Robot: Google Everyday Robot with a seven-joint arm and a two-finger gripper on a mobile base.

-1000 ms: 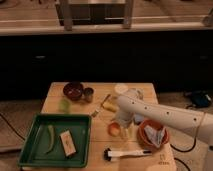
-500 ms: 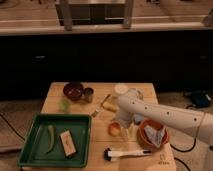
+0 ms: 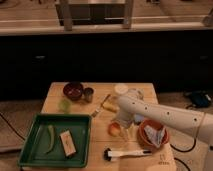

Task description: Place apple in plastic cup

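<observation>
Apple (image 3: 114, 129) rests on the counter (image 3: 55, 96) just at the tip of the tool (image 3: 122, 128), which points down from the white arm (image 3: 165, 118); the tool is open and does not grip it. Judged as the grasp step: next the fruit needs a firm hold, a lift, and a carry beyond the tool to the plastic cup (image 3: 121, 89), clear of the orange bowl (image 3: 149, 143) beside it.

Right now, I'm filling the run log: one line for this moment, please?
gripper: low over table, next to apple | apple: on table, left of orange bowl | task: placing not done
</observation>
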